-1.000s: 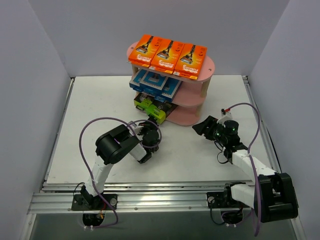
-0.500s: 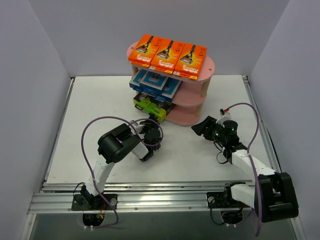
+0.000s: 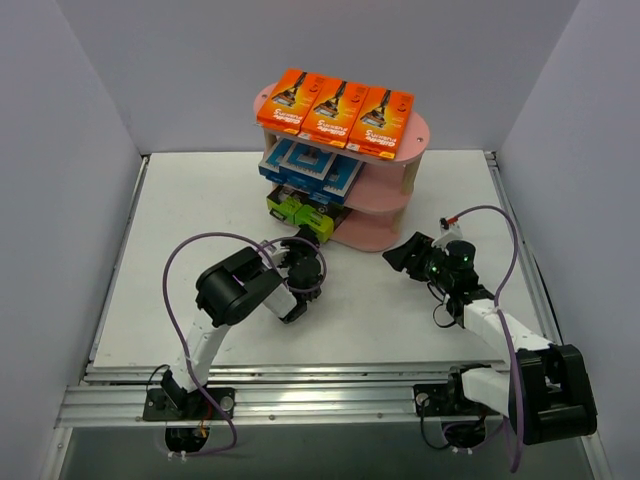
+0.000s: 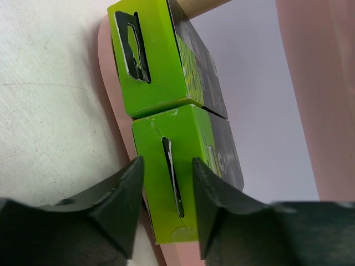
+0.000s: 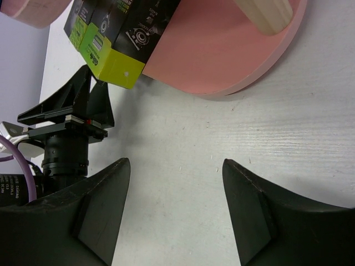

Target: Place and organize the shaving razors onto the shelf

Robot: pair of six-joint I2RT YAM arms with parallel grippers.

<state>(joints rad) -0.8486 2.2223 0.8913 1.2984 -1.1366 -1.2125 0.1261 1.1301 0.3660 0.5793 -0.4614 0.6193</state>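
The pink shelf (image 3: 385, 228) carries three orange razor packs (image 3: 337, 110) on its top board, blue-and-white packs (image 3: 312, 165) on the middle board and black-and-lime packs (image 3: 305, 215) on the bottom one. My left gripper (image 3: 303, 252) sits at the bottom board's front edge. In the left wrist view its gripper (image 4: 166, 162) is open, fingers apart just in front of the lime end of the nearer pack (image 4: 155, 216), with a second lime pack (image 4: 152, 61) beside it. My right gripper (image 3: 398, 255) is open over bare table (image 5: 176, 163).
A pale wooden post (image 5: 265, 12) stands on the bottom board (image 5: 222, 50) near my right gripper. The left arm's fingers (image 5: 89, 105) show in the right wrist view, under the overhanging lime pack (image 5: 111, 61). Grey walls enclose the table (image 3: 200, 200).
My left gripper has edged toward the shelf and its jaws have opened. The lime pack it faces sits slightly further in on the bottom board. The right arm has not moved.
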